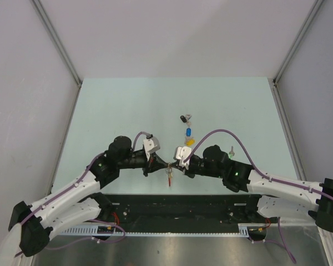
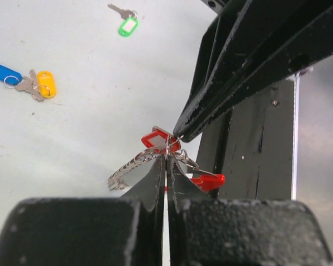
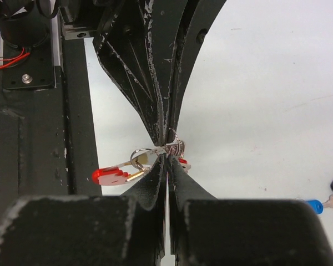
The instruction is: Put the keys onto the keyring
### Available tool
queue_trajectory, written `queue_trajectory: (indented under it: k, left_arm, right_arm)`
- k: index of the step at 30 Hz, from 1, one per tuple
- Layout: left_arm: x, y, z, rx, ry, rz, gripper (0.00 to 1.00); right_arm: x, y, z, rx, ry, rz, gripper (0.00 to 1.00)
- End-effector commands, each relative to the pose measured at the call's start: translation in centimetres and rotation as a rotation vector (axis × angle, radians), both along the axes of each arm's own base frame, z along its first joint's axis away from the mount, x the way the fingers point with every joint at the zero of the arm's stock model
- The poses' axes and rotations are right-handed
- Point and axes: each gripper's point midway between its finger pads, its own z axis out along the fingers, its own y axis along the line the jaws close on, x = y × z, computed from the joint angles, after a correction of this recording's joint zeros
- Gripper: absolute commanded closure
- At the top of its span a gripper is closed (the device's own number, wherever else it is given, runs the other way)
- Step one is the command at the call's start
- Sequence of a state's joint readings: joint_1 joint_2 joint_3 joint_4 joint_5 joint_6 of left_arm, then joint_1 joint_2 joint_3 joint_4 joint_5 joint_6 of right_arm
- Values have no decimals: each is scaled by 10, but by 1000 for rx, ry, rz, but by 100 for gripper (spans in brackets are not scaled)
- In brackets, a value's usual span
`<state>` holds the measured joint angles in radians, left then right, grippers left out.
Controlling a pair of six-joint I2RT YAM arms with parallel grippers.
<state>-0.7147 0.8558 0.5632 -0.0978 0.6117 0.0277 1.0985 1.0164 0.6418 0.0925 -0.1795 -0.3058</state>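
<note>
Both grippers meet above the table's near edge. My left gripper is shut on the keyring, whose silvery chain hangs to one side and whose red band hangs to the other. My right gripper is shut on the red-tagged key at its ring, tip to tip with the left. The bunch dangles between them. On the table lie the black key, the blue key, the yellow key and the green key.
The pale green table is walled by grey panels on three sides. A black mounting rail with cables runs along the near edge, just below the grippers.
</note>
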Motion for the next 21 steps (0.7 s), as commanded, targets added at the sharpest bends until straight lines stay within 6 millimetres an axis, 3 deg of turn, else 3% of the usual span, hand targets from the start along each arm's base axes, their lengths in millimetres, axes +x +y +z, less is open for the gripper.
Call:
queue_trajectory:
  k: [1,2,11,19,21]
  left_arm:
    - [12,-9,37,-176,-77,48,100]
    - [13,-10,45,-213,-92,55,100]
    - [10,-12,59,-344,-122,67,100]
    - [14,-4,52,-389,-124,137,99]
    - [14,-1,47,-379,-118,155,91]
  right_arm:
    - [-18,5,3,38,30,76,100]
    - [-18,5,4,42,30,77,100]
    - [-23,8,2,79,48,103,100]
    - [-16,4,6,97,39,64,100]
    - [-14,3,8,99,28,56,100]
